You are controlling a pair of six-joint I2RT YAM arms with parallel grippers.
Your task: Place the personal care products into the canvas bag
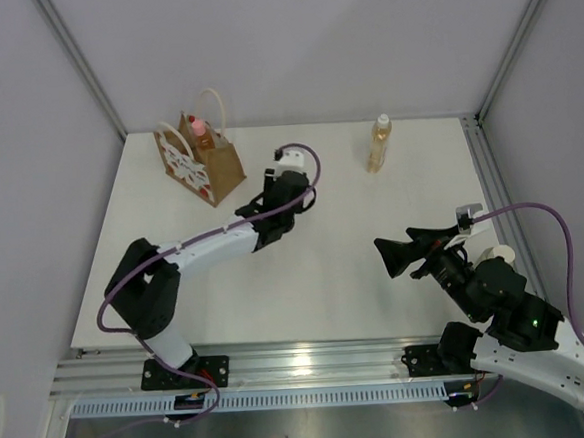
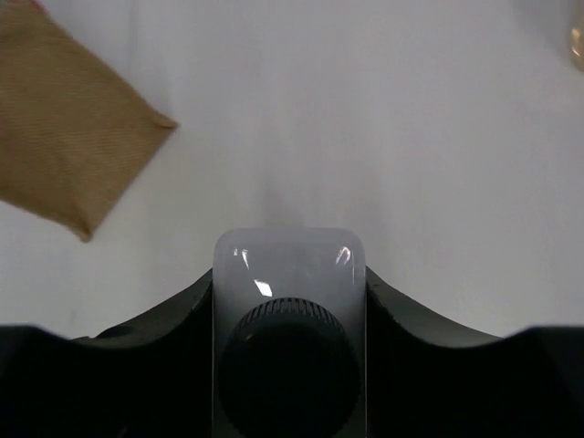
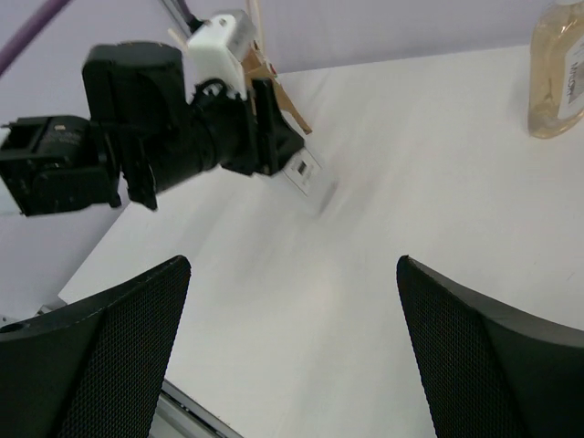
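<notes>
The canvas bag (image 1: 200, 163) stands at the far left, with the peach bottle with a pink cap (image 1: 199, 131) inside it. My left gripper (image 1: 293, 201) is right of the bag and shut on the white bottle with a black cap (image 2: 287, 260), seen cap-on between the jaws (image 2: 289, 285). The bag's corner (image 2: 64, 128) shows at the upper left of the left wrist view. The tall amber bottle (image 1: 378, 143) stands upright at the far right of centre and also shows in the right wrist view (image 3: 557, 78). My right gripper (image 1: 395, 255) is open and empty over the near right table (image 3: 292, 266). The cream bottle is partly hidden behind the right arm, at the right table edge.
White table (image 1: 356, 275) with grey walls on three sides and an aluminium rail (image 1: 282, 365) along the near edge. The right wrist view shows the left arm's wrist (image 3: 164, 137) with the white bottle's label (image 3: 306, 175) below it.
</notes>
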